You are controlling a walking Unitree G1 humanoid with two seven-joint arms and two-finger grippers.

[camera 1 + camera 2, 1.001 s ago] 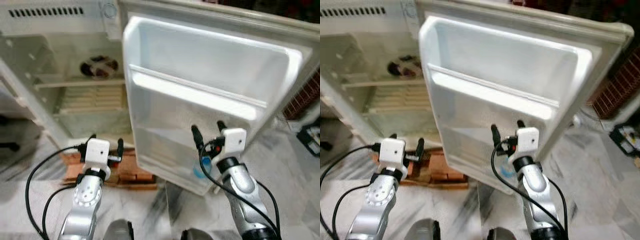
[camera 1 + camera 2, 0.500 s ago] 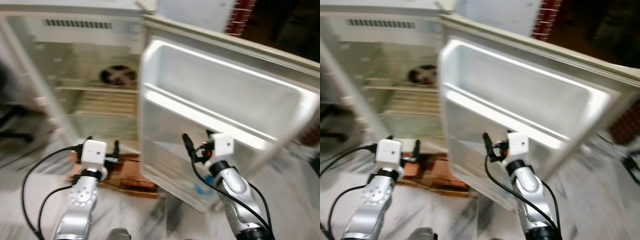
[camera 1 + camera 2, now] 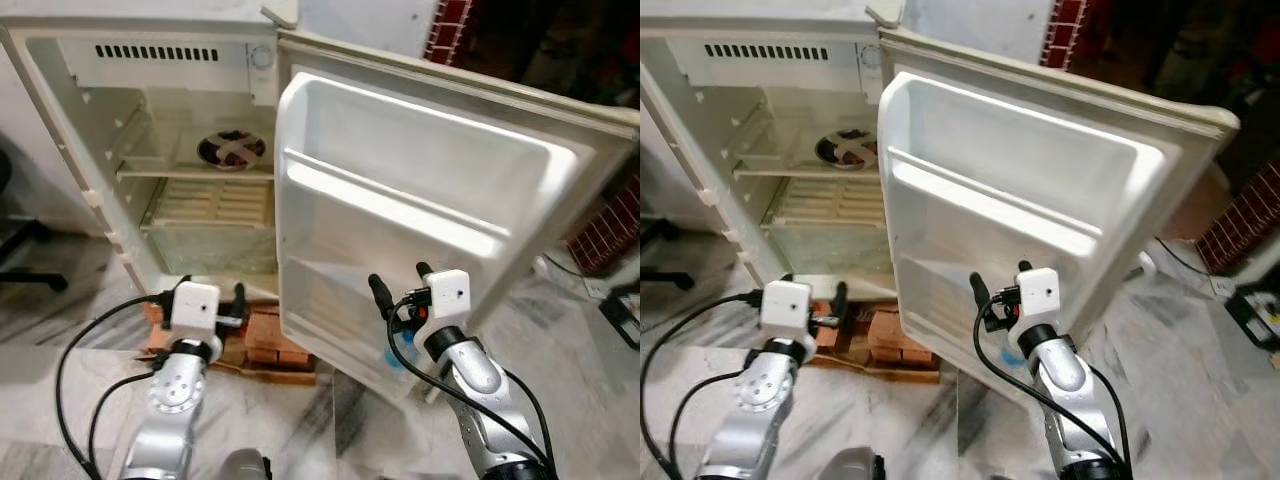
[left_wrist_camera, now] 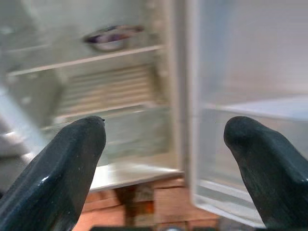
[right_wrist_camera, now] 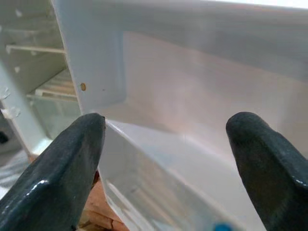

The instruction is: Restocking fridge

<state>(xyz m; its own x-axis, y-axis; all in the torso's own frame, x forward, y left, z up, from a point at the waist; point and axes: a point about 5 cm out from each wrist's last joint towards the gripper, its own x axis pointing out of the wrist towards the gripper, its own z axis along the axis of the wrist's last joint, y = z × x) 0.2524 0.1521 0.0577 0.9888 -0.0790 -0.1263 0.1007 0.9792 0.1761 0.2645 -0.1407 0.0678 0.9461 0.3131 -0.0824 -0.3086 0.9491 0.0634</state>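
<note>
The fridge (image 3: 170,150) stands open before me on bricks (image 3: 270,345), a bowl (image 3: 232,148) on its shelf. Its door (image 3: 420,190) faces my right gripper (image 3: 398,285), spread wide and empty. My left gripper (image 3: 212,290), equally open, holds nothing.

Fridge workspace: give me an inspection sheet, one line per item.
Surface: pale marbled floor.
Job's things: fridge open, its door swung wide; a plate on an inner shelf; a blue-capped item low in the door.
Clutter: bricks under the fridge.
End effectors: left end effector open, raised before the bricks; right end effector open, before the door's lower shelf.
Cables: black cables loop along both arms.
Surroundings: brick wall at right.
</note>
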